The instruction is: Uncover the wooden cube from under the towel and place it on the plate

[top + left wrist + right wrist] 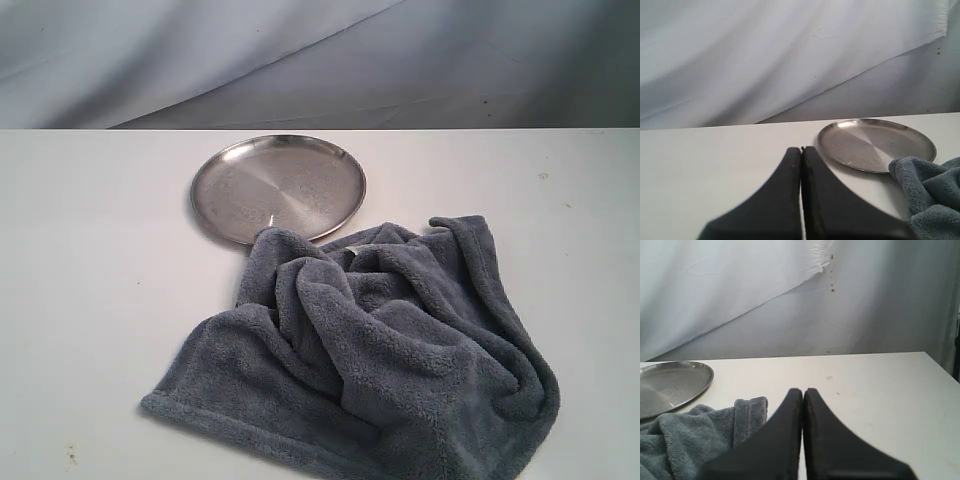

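You have one white table (90, 300), and the largest thing on it is the single towel (400, 350). It lies crumpled in deep folds at the near side, right of centre. Its far-left fold touches the near rim of the one plate (270, 180) and seems to lap over it. The plate sits far and left of the heap with nothing on it.

Your two grippers show only in the wrist views. The left gripper (801, 150) has its jaws pressed together and holds nothing, and it sits on the plate's left. The right gripper (803, 391) is likewise closed and empty, at the towel's right. No wooden cube is visible: count zero in sight. By my judgement it lies somewhere under the folds, but no bulge gives it away.

Watch three things.
- **Plate:** if you pull the towel toward it, the cloth that touches the rim may push the plate or cover it, so lift the towel away to the near or right.
- **Cube:** a deep pinch into the heap could catch the cube along with the fleece, then drop it or roll it toward the table's edge.
- **Jaws:** both must open before either can take the cloth.
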`<state>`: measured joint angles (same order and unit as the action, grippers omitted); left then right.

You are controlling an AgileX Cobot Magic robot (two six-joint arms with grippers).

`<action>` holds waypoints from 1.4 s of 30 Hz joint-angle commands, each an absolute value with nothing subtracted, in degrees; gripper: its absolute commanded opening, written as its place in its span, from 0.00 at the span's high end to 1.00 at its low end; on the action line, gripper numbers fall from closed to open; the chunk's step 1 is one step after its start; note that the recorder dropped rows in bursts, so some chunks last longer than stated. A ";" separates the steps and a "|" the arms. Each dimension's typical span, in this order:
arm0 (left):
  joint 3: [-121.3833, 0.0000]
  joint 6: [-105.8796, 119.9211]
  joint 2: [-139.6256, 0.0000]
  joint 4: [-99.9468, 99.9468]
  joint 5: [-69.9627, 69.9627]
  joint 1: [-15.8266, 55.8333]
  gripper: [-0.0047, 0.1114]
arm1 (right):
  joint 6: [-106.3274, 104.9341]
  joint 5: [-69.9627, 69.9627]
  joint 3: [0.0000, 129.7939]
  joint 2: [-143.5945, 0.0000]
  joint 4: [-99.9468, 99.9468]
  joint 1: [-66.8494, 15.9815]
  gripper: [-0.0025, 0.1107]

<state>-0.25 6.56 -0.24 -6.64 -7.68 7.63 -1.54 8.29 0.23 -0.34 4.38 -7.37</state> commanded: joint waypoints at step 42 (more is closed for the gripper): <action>0.00 6.41 0.00 -6.74 -7.56 7.91 0.96 | -3.83 14.63 7.74 -8.04 29.21 -7.48 0.98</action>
<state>-0.25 6.56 -0.24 -6.64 -7.68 7.63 -0.39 12.65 4.05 -4.62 28.87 -7.37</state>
